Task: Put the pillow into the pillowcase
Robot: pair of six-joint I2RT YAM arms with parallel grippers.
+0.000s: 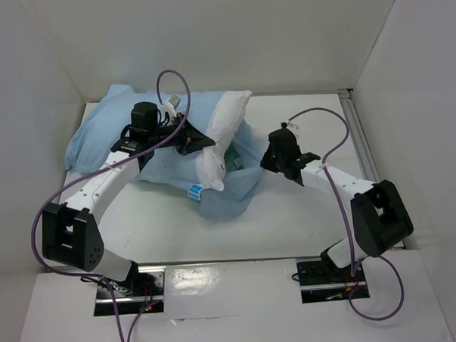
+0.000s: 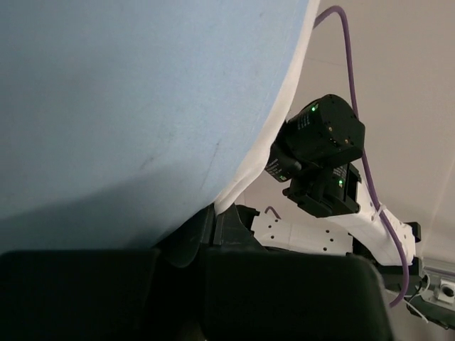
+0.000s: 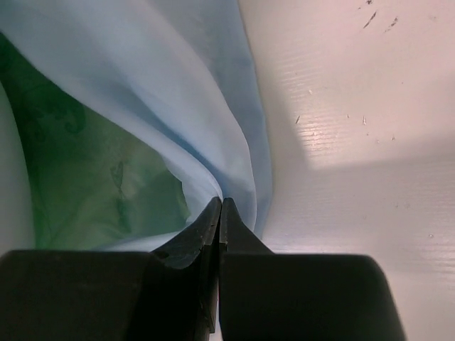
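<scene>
One pillow [image 1: 227, 125] and one pillowcase [image 1: 98, 142] lie at the far left of the table [image 1: 313, 220]. Most of the pillow appears to be under the pale blue cloth, with only a white strip at its right end bare. That strip runs far to near and the covered body stretches away leftward, so the case's mouth faces right, toward the right arm.

Two grippers are at the bundle. The left gripper [image 1: 200, 142] sits on top beside the bare strip, its jaws pressed together on the white material at the strip's edge. The right gripper [image 1: 265, 163] is just right of the mouth and the nearer one to it. It pinches the cloth's rim tight, with green lining showing inside. One small blue-and-white label [image 1: 195, 191] peeks out at the pillow's near corner.

The coming pull likely runs rightward over the bare end.
</scene>
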